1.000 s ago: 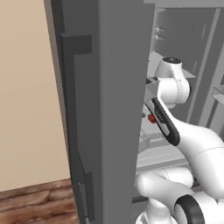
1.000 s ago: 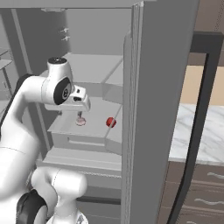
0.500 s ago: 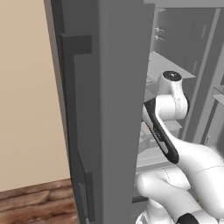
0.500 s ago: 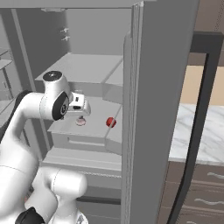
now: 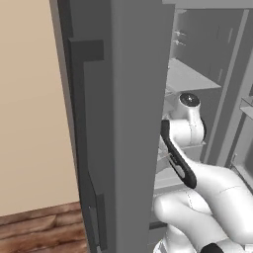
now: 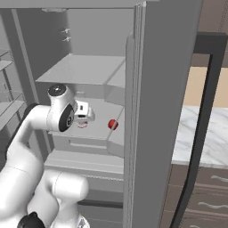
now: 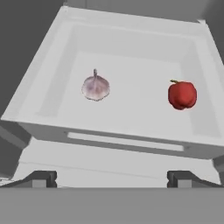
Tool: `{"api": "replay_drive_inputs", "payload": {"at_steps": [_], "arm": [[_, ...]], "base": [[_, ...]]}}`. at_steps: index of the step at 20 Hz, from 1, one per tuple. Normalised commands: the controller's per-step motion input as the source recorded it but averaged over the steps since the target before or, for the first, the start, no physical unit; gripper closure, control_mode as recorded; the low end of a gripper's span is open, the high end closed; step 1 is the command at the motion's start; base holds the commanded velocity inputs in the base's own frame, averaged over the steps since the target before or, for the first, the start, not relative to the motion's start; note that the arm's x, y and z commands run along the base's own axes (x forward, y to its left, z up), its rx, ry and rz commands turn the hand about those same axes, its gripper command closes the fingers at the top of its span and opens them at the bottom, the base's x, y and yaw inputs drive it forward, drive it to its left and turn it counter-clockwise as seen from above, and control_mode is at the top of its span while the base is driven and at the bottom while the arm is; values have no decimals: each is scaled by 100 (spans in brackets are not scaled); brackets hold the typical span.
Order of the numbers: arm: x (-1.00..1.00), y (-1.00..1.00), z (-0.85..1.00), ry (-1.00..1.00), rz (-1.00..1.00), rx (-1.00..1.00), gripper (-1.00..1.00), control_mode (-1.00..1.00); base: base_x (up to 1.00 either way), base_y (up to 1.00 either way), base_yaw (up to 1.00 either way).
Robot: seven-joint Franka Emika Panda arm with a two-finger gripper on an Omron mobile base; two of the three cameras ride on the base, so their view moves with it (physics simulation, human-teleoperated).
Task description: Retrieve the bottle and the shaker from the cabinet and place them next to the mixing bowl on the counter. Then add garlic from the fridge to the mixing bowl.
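Note:
The fridge stands open, and my arm reaches in past its door edge. On a pale inner shelf lies the garlic, a pinkish-white bulb with its tip up. My gripper hangs open above and short of the shelf's front lip, with nothing between its fingertips. The garlic lies ahead and a little left of the gripper's centre. From the right base view, the gripper hovers over the shelf and covers most of the garlic. The bottle, shaker and mixing bowl are out of view.
A red round fruit sits on the same shelf, to the right of the garlic, also seen as a red spot. An upper fridge shelf hangs over the arm. The marble counter lies right of the fridge.
My arm has folded lower and the hand has dropped closer to the shelf with the garlic. The jaws have stayed open.

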Motion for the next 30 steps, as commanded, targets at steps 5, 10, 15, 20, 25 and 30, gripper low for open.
{"api": "replay_drive_inputs", "payload": {"at_steps": [5, 10, 15, 20, 25, 30], "arm": [[56, 12, -29, 12, 6, 0, -100, -100], [49, 18, -35, 6, 5, 0, -100, -100], [33, 1, -19, 2, 2, 0, -100, -100], [29, 6, -22, 0, 0, 0, -100, -100], [24, 5, -27, 0, 0, 0, -100, -100], [24, 3, -18, 0, 0, 0, -100, -100]], "base": [[0, 0, 0], [0, 0, 0], [0, 0, 0], [0, 0, 0], [0, 0, 0], [0, 0, 0]]}}
